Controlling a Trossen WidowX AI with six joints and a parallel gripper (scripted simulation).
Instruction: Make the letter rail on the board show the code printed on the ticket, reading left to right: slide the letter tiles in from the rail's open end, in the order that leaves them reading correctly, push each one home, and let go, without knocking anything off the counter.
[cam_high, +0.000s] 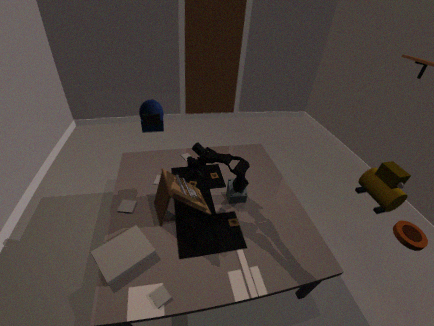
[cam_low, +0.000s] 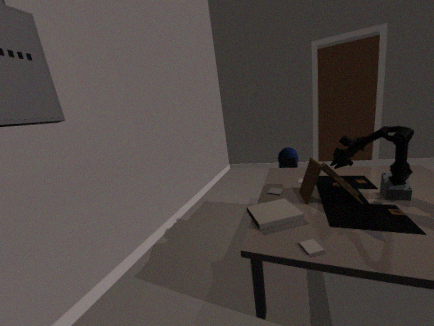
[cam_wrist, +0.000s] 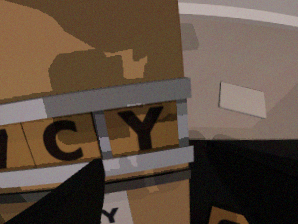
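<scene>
The wooden board (cam_high: 200, 205) (cam_low: 346, 186) stands tilted on the counter, with the grey letter rail (cam_high: 186, 187) (cam_wrist: 120, 91) across it. In the wrist view, a Y tile (cam_wrist: 142, 127) sits in the rail near its right end. A C tile (cam_wrist: 62, 140) is to its left, with a narrow grey strip showing between them. Part of another letter tile (cam_wrist: 10, 145) shows at the left edge. Below the rail, a pale ticket (cam_wrist: 117, 202) shows a Y; the rest is hidden. My gripper (cam_high: 191, 163) (cam_low: 336, 164) (cam_wrist: 156, 157) is open and empty, drawn back clear of the rail.
Loose orange tiles (cam_high: 214, 175) (cam_high: 233, 222) lie on the black mats (cam_high: 200, 245); one tile (cam_wrist: 225, 216) shows at the wrist view's lower right. A wooden panel (cam_high: 162, 202) (cam_low: 309, 182) stands behind the board. A large pale box (cam_high: 124, 254) (cam_low: 276, 214) and small pale blocks (cam_high: 160, 296) (cam_low: 312, 247) lie nearby.
</scene>
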